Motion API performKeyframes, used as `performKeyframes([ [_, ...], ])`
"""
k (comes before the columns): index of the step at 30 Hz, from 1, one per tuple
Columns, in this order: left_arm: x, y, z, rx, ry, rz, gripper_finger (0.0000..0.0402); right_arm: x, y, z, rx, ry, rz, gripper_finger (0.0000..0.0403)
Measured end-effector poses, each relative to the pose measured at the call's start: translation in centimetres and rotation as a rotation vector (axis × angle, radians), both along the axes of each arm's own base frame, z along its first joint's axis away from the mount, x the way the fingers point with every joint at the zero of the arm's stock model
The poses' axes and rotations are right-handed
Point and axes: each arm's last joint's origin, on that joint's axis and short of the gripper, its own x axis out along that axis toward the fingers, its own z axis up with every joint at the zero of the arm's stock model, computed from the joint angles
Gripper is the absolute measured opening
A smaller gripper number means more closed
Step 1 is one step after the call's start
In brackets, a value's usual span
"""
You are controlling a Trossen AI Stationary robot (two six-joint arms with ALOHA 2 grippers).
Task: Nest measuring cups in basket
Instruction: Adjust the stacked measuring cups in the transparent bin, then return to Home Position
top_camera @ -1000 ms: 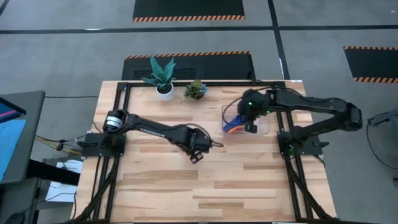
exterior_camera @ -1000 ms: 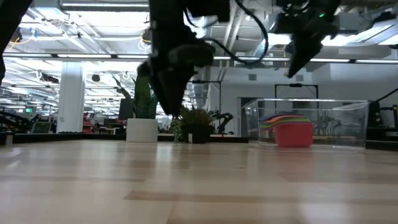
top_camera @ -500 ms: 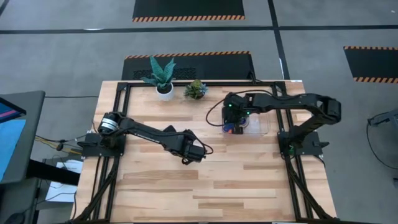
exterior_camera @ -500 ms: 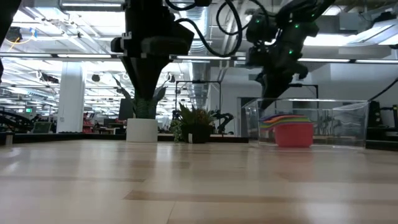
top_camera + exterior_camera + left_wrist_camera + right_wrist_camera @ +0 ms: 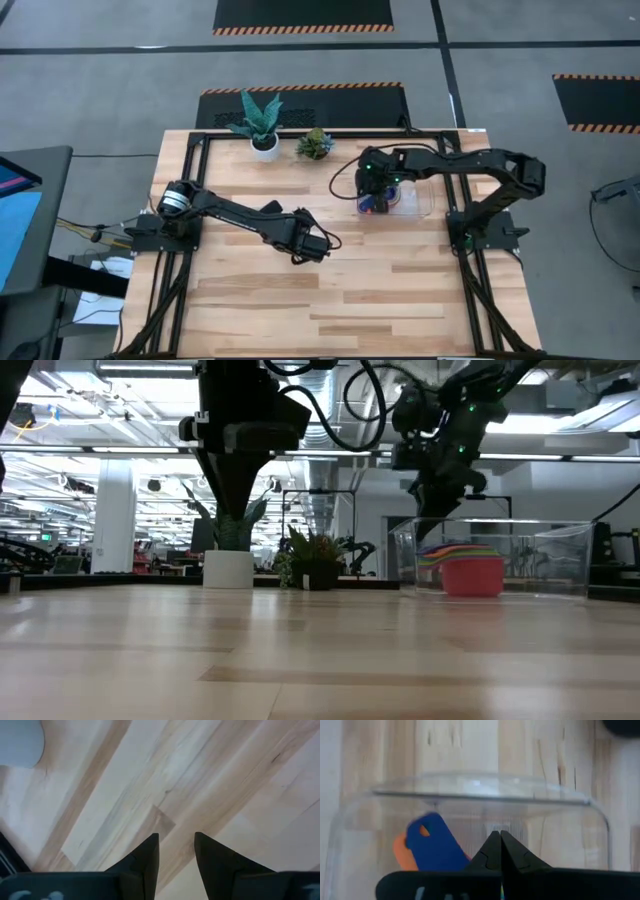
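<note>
I am hovering the right pincer [image 5: 500, 845], fingers pressed together and empty, just above the stacked colourful plastic measuring cups [image 5: 468, 568] inside the clear low-walled plastic basket [image 5: 485, 787], judging nesting finished, and next I am planning to stay low over the cups and open the pincer.

Robotics lab or industrial hall: grey concrete floor [image 5: 120, 90] with hazard-striped mats [image 5: 303, 14], wooden tabletop [image 5: 330, 290] on black framing, bright ceiling lights [image 5: 60, 405], exposed ducts beyond.
</note>
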Motion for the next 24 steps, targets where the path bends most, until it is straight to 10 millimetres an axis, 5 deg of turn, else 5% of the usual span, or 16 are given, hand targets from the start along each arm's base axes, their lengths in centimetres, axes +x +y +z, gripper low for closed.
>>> performKeyframes([
  [9,0.0,0.0,0.0,0.007,0.000,-0.004,0.0113,0.0,-1.0,-1.3,0.043,0.051,-0.080,0.0009],
  [24,0.0,0.1,0.0,0.023,0.009,-0.029,0.0113,0.5,0.8,-1.9,0.046,0.100,-0.036,0.0010],
])
